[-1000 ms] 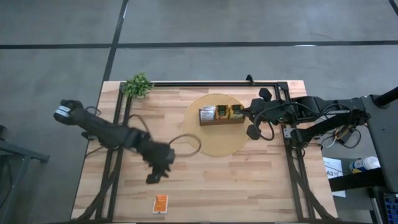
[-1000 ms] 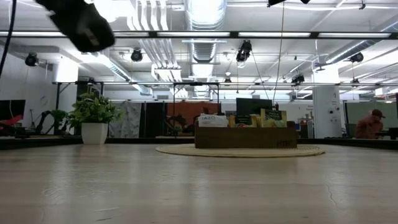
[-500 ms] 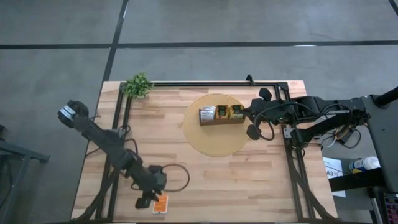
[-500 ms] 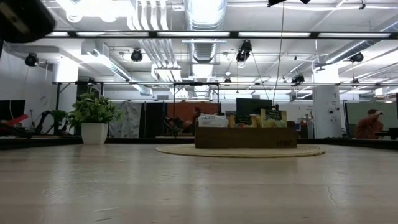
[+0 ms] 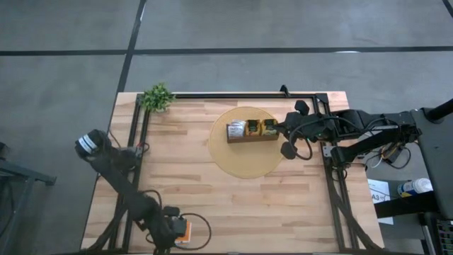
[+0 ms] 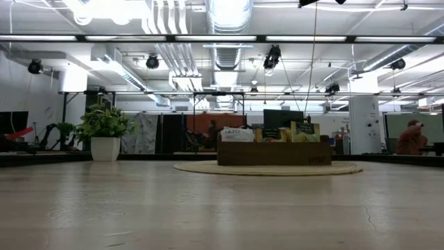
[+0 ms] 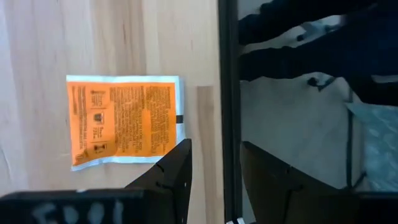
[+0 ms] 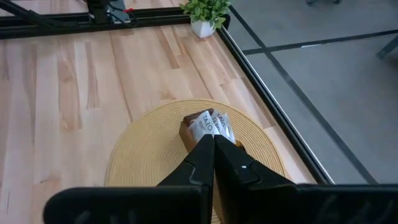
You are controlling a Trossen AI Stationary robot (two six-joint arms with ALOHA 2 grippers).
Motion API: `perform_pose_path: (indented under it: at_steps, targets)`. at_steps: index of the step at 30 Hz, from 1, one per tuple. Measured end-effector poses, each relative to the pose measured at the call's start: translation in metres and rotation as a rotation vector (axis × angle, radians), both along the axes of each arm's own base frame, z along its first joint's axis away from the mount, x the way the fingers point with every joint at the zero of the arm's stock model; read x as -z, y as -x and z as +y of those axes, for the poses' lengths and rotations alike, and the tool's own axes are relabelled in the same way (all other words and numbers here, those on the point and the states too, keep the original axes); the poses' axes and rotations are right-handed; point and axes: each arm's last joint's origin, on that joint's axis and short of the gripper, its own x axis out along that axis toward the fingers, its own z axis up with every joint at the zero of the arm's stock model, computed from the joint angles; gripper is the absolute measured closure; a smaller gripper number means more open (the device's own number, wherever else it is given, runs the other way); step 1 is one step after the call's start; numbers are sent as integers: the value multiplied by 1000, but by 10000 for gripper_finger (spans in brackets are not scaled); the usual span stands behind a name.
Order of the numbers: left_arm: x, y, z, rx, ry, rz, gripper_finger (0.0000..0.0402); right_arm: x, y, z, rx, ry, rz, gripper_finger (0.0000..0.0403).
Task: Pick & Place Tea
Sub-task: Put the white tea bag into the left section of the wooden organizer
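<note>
One orange-and-white tea sachet (image 7: 124, 120) lies flat near the table's near edge (image 5: 184, 231). My left gripper (image 7: 214, 167) hangs over it, open. One fingertip (image 7: 179, 155) stands at the sachet's corner and the other finger over the black frame rail (image 7: 228, 93). More sachets stand in the brown wooden box (image 5: 251, 130) on the round woven mat (image 5: 244, 161), also seen in the low view (image 6: 274, 149). My right gripper (image 8: 213, 155) is shut and hovers just right of the box (image 5: 284, 136). My left gripper comes at the orange sachet from above; one fingertip (image 7: 179, 155) is at the sachet's corner (image 7: 175, 142), and I cannot tell whether it touches. The sachet lies flat on the table, outside the gap between the fingers.
A small potted plant (image 5: 157, 97) stands at the far left corner. Black frame rails run along the left (image 5: 134, 142) and right (image 5: 329, 170) sides and the far edge. Bare wood lies between the mat and the near edge. The floor drops off just beyond the sachet.
My left arm has swung from the table's middle toward the near edge, down to the orange sachet, and has left the low view. The sachet, the box and my right arm have stayed where they were.
</note>
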Motion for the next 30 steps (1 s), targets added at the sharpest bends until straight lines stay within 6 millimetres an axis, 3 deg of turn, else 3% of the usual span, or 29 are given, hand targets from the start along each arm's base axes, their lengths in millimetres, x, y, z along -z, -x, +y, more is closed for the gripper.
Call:
perform_pose_path:
  at_steps: [8,14,30]
  targets:
    - [25,4,-25,-35,-113,-8,276,0,0,0,2,2,0,394]
    - [41,5,-31,-51,-201,53,282,0,0,0,2,2,0,394]
    - [36,3,-28,-92,-352,39,283,0,0,0,2,2,0,394]
